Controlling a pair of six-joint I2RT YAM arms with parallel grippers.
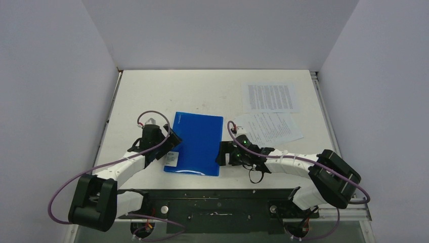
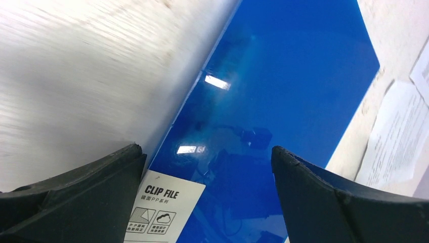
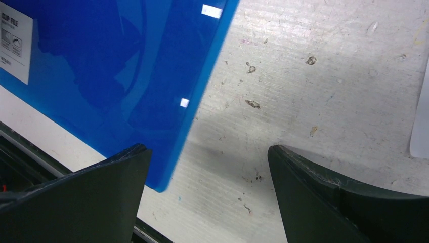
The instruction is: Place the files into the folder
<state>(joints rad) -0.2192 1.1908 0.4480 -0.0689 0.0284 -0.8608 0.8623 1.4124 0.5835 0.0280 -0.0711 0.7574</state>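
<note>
The blue folder (image 1: 196, 143) lies closed and flat on the table, its white label (image 1: 172, 159) at the near left corner. Two printed paper files lie to its right: one (image 1: 270, 97) farther back, one (image 1: 272, 127) nearer and skewed. My left gripper (image 1: 172, 143) is open and empty over the folder's left edge; in the left wrist view (image 2: 207, 187) the folder (image 2: 283, 91) and label (image 2: 162, 207) lie between its fingers. My right gripper (image 1: 223, 154) is open and empty at the folder's near right corner; the right wrist view (image 3: 208, 172) shows that corner (image 3: 116, 66) beside bare table.
The white table (image 1: 202, 91) is walled on three sides. A black rail (image 1: 217, 202) with the arm bases runs along the near edge. A sheet's edge shows in the left wrist view (image 2: 399, 136) and in the right wrist view (image 3: 422, 126).
</note>
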